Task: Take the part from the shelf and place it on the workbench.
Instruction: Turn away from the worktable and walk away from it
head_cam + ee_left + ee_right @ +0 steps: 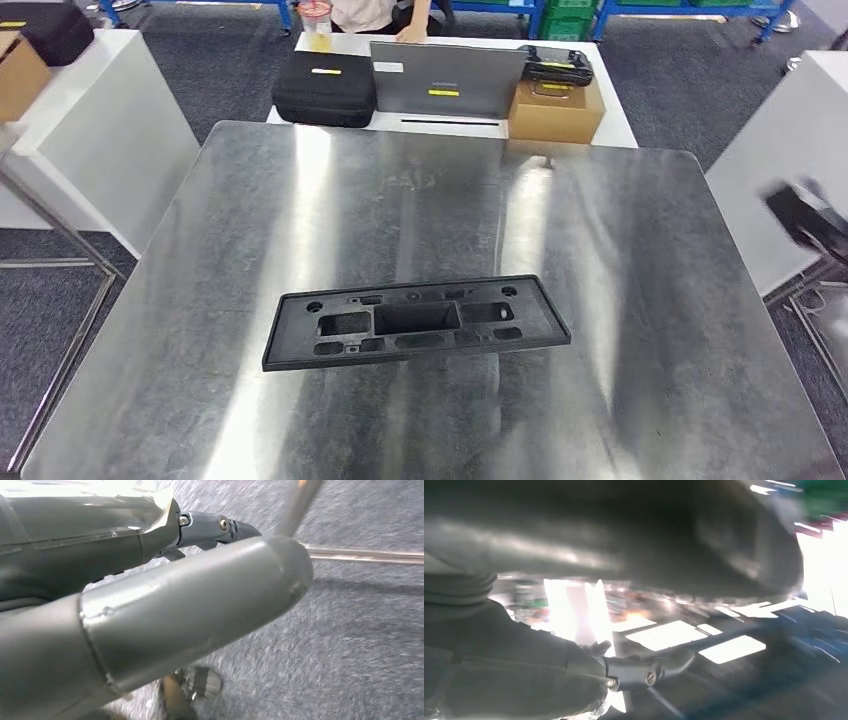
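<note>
L hand (165, 620) hangs over grey carpet w/ nothing in it, thumb extended; R hand (614, 555) is too blurred to tell spread or closed, though no part shows in it. The black part (415, 322) lies flat mid-desk (620, 300), well inboard of all edges, so placement appears complete, arms clear.

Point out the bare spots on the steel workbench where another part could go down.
The workbench is bare all round the black part: a wide stretch between the part and the far edge, strips along both side edges, and a band along the near edge. It is crowded only beyond it, on the white table with the black case, grey panel and cardboard box.
</note>
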### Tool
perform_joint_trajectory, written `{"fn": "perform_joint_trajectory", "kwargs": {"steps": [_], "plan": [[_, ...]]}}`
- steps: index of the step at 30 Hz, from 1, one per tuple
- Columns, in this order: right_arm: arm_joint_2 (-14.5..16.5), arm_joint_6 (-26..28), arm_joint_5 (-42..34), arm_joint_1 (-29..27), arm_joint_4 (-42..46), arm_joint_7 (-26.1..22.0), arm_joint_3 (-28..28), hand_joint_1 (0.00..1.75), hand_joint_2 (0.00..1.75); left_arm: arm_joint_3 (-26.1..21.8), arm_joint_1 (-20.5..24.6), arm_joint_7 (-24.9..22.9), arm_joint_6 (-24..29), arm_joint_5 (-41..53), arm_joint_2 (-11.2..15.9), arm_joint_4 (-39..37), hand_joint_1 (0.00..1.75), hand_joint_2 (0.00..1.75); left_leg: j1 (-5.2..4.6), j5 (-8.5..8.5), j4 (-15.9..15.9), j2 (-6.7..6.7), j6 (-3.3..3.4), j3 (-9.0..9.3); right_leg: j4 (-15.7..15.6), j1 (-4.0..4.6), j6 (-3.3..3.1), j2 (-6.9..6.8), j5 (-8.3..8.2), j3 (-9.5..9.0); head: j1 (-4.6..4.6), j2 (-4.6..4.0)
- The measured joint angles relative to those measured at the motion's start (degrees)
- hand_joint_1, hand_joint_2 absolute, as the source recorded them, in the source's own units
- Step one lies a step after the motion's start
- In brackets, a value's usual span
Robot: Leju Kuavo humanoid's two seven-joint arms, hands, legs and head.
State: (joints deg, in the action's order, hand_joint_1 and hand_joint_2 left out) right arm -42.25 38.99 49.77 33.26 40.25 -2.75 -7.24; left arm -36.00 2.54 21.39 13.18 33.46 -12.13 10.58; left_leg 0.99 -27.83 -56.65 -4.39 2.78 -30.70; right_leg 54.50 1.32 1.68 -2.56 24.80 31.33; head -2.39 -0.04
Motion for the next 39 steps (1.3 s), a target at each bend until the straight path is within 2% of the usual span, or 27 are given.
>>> {"fn": "perform_joint_trajectory", "kwargs": {"steps": [2, 3, 5, 7, 10, 13, 15, 21, 25, 28, 30, 33, 35, 39], "plan": [[-4.3, -2.4, -0.2, -12.7, 4.0, -6.3, 15.0, 0.0, 0.0, -0.6, -0.6, -0.2, 0.1, -0.1, -0.8, -0.1, 0.0, 0.0, -0.11, -0.33, 0.0, -0.15, 0.06, 0.14, 0.1, -0.17, 0.04, -0.22, 0.31, -0.55, 1.23, 0.0], [-4.8, -4.3, 2.1, -17.2, 6.2, -7.8, 21.9, 0.0, 0.0, -0.8, -0.6, -0.3, 0.1, -0.2, -1.1, -0.2, 0.0, 0.0, -0.29, -0.45, 0.0, 0.32, 0.17, 0.1, 0.2, -0.4, 0.08, 0.18, 0.34, -0.35, 1.41, 0.0], [-5.4, -7.6, 6.5, -23.1, 10.7, -7.3, 33.4, 0.0, 0.0, -1.1, -0.2, -0.5, 0.0, -0.2, -1.4, -0.3, 0.0, 0.0, -0.62, -0.6, 0.1, 1.39, 0.36, 0.11, 0.4, -0.77, 0.08, 1.17, 0.35, 0.18, 1.41, 0.0], [-6.1, -9.4, 8.6, -26.3, 13.9, -5.7, 40.0, 0.0, 0.0, -1.2, 0.3, -1.1, 0.0, -0.1, -1.6, -0.3, 0.0, 0.0, -0.72, -0.8, 0.1, 2.15, 0.43, 0.3, 0.4, -1.06, 0.07, 1.97, 0.36, 0.43, 1.41, 0.0], [-6.7, -10.3, 9.6, -29.9, 17.3, -5.0, 45.3, 0.0, 0.0, -1.5, 0.6, -2.2, 0.1, 0.0, -1.8, -0.3, 0.0, 0.0, -0.67, -0.98, 0.2, 2.83, 0.31, 0.6, 0.4, -1.11, 0.05, 2.72, 0.37, 0.46, 1.41, 0.0], [-5.5, -10.7, 10.5, -33.4, 20.6, -5.6, 50.1, 0.0, 0.0, -1.8, 0.7, -3.4, 0.1, 0.1, -2.1, -0.3, 0.0, 0.0, -0.67, -0.98, 0.2, 2.93, 0.29, 0.75, 0.4, -1.1, 0.05, 2.83, 0.37, 0.46, 1.41, 0.0], [-3.1, -11.1, 11.9, -35.4, 23.4, -7.3, 53.6, 0.0, 0.0, -2.0, 0.7, -4.1, 0.2, 0.2, -2.2, -0.3, 0.0, 0.0, -0.66, -0.98, 0.2, 2.93, 0.28, 0.8, 0.4, -1.08, 0.05, 2.83, 0.37, 0.44, 1.42, 0.0], [7.0, -14.3, 17.2, -38.5, 32.0, -15.4, 65.8, 0.0, 0.0, -2.4, 0.7, -4.6, 0.1, 0.8, -2.4, -0.3, 0.0, 0.0, -0.67, -0.97, 0.2, 3.0, 0.27, 0.83, 0.4, -1.01, 0.05, 2.86, 0.37, 0.43, 1.42, 0.0], [15.1, -17.1, 19.3, -37.8, 38.0, -25.1, 75.2, 0.0, 0.0, -2.6, 0.7, -4.4, -0.2, 0.8, -2.4, -0.3, 0.0, 0.0, -0.65, -0.97, 0.2, 3.13, 0.27, 0.84, 0.4, -0.99, 0.05, 2.89, 0.37, 0.43, 1.44, 0.0], [21.8, -17.3, 20.1, -36.5, 41.1, -31.1, 81.4, 0.0, 0.0, -2.9, 0.8, -4.4, -0.4, 0.8, -2.5, -0.3, 0.0, 0.0, -0.63, -0.98, 0.2, 3.2, 0.26, 0.83, 0.4, -0.97, 0.04, 2.95, 0.37, 0.42, 1.43, 0.0], [24.2, -17.0, 20.3, -36.1, 42.0, -32.6, 83.3, 0.0, 0.0, -3.1, 0.9, -4.5, -0.4, 0.8, -2.5, -0.3, 0.0, 0.0, -0.61, -0.98, 0.2, 3.23, 0.26, 0.82, 0.4, -0.97, 0.04, 2.97, 0.37, 0.42, 1.41, 0.0], [25.2, -16.7, 20.3, -36.0, 42.4, -33.0, 83.9, 0.0, 0.0, -3.2, 0.9, -4.5, -0.4, 0.8, -2.5, -0.3, 0.0, 0.0, -0.6, -0.98, 0.2, 3.23, 0.26, 0.82, 0.4, -0.97, 0.04, 2.98, 0.37, 0.42, 1.41, 0.0], [27.2, -15.9, 20.5, -35.7, 42.9, -33.8, 85.0, 0.0, 0.0, -3.3, 0.9, -4.7, -0.5, 0.9, -2.6, -0.3, 0.0, 0.0, -0.59, -0.98, 0.2, 3.24, 0.26, 0.83, 0.4, -0.97, 0.04, 2.99, 0.37, 0.42, 1.43, 0.0], [39.3, -6.6, 20.9, -35.0, 44.4, -36.9, 89.9, 0.0, 0.0, -3.7, 1.0, -6.0, 0.0, 1.3, -2.9, -0.3, 0.0, 0.0, -0.56, -0.96, 0.2, 3.26, 0.23, 0.87, 0.4, -0.95, 0.04, 3.03, 0.37, 0.4, 1.43, 0.0]]}}
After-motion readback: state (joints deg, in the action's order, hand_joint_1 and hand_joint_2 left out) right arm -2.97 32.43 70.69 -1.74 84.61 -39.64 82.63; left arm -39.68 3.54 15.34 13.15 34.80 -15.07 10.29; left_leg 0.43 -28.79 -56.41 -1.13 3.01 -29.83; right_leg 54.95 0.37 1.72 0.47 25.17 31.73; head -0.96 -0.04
